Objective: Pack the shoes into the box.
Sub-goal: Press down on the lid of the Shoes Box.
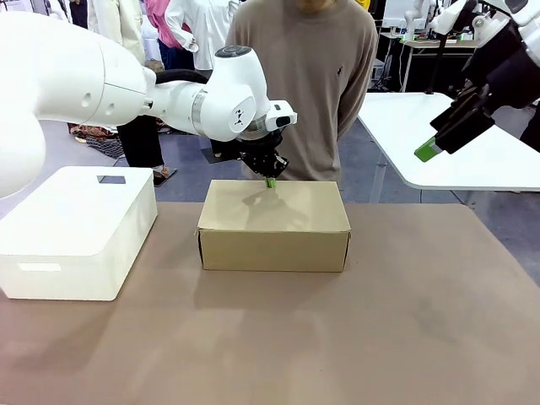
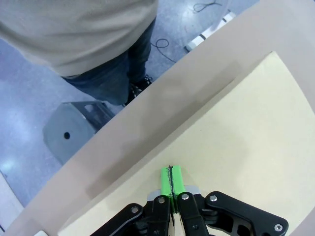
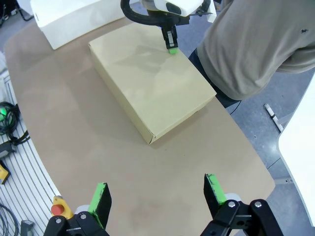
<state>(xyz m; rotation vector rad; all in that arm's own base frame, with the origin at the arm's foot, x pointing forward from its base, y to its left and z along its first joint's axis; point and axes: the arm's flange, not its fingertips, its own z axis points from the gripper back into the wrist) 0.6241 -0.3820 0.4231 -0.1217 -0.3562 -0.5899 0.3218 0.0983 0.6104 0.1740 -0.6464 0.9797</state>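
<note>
The tan cardboard box (image 1: 274, 224) stands in the middle of the table with its lid down, so the shoes are hidden. My left gripper (image 1: 270, 180) is shut, its green pads pressed together, right at the far top edge of the lid. In the left wrist view the shut fingertips (image 2: 171, 178) hover over the lid (image 2: 256, 147) near its edge. My right gripper (image 3: 160, 196) is open and holds nothing, high above the table's right side, with the box (image 3: 147, 78) far below it. From the front, its green pad (image 1: 428, 151) shows at the upper right.
A larger white box (image 1: 76, 228) with rounded corners sits at the table's left. A person (image 1: 304, 76) in a tan sweater stands at the far edge behind the box. A white table (image 1: 456, 135) lies to the right rear.
</note>
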